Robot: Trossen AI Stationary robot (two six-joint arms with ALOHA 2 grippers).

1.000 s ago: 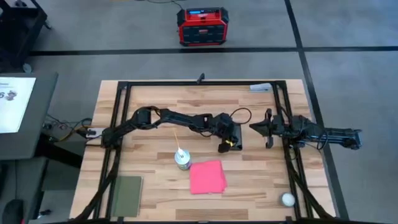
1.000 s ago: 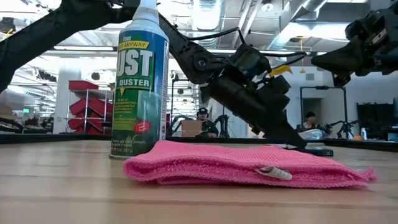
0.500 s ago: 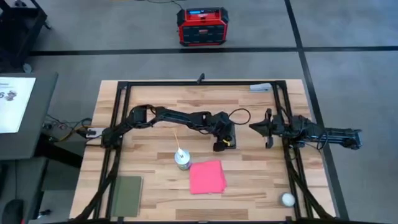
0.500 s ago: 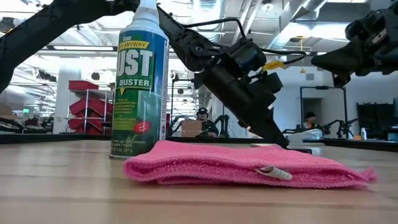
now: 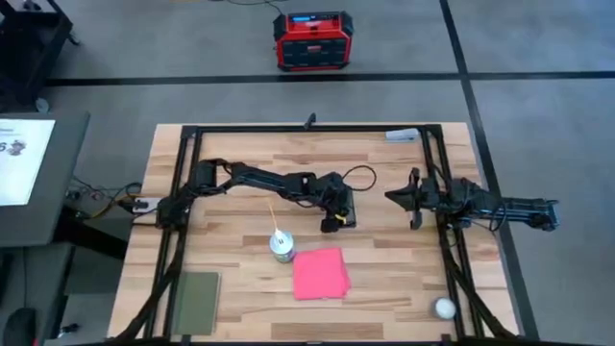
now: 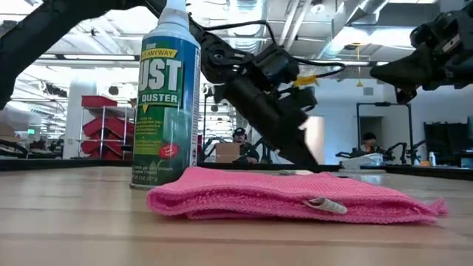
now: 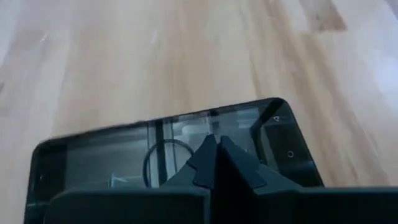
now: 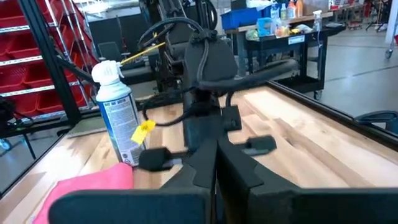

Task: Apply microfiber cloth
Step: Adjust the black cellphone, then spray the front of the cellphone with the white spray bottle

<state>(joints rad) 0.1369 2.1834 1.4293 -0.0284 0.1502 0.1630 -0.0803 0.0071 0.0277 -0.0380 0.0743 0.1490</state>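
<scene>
Left gripper [image 5: 332,223] is down at mid-table, its 2 fingers pressed together tip to tip right over the black phone [image 7: 168,149], which lies flat on the wooden table [image 5: 240,144]; whether the tips touch the glass, I cannot tell. Right gripper [image 5: 393,196] hangs above the table's right side, fingers also closed with nothing between them, pointing toward the left arm. The microfiber cloth [image 5: 320,273], bright pink and folded, lies flat near the front edge, well clear of both grippers, just beside the duster spray can [image 5: 282,246]. From table height the cloth fills the foreground with the can standing behind its left end. A dull green pad [image 5: 196,302] sits at the front-left corner, a white ball [image 5: 444,308] front-right.
</scene>
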